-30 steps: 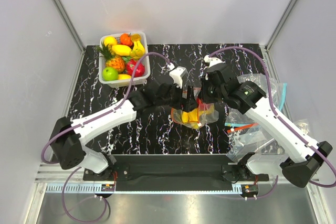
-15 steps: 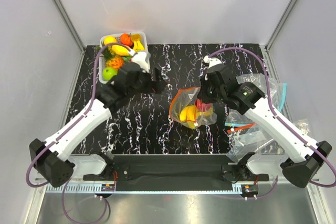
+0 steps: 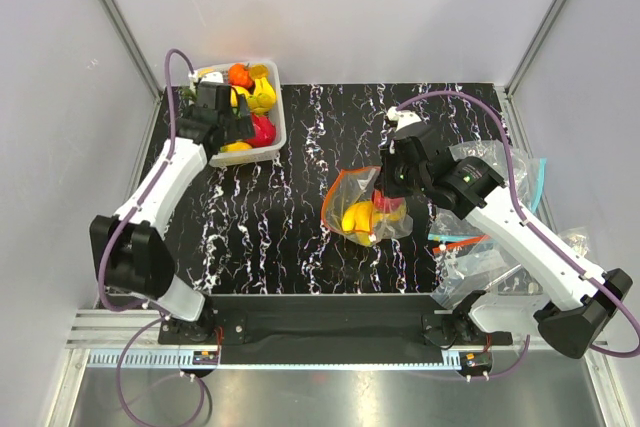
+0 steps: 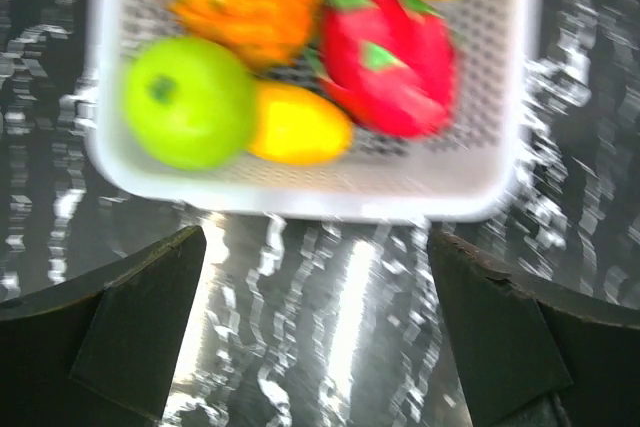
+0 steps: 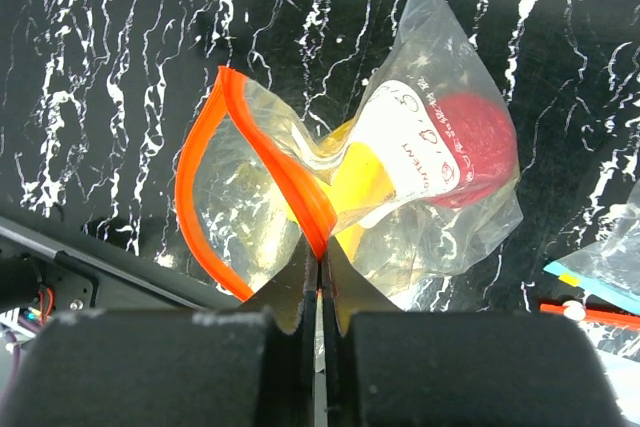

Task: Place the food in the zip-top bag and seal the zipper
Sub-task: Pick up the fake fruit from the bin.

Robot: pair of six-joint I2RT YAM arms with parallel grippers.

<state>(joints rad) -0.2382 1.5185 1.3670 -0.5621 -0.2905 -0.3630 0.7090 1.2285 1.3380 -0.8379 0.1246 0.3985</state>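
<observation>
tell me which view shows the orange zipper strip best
Right wrist: the zipper sits close and sharp as an open orange loop, the right gripper with jaws shut on it. Top external shows only a thin orange edge, small. Left wrist shows only the basket, no zipper.

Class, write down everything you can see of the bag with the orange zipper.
The bag is clear, thin, crinkled plastic with a white printed patch. Its orange zipper gapes open in a loop. A yellow fruit and a red fruit show inside. It hangs above the black marbled table, and the right pincer is shut on the zipper.
</observation>
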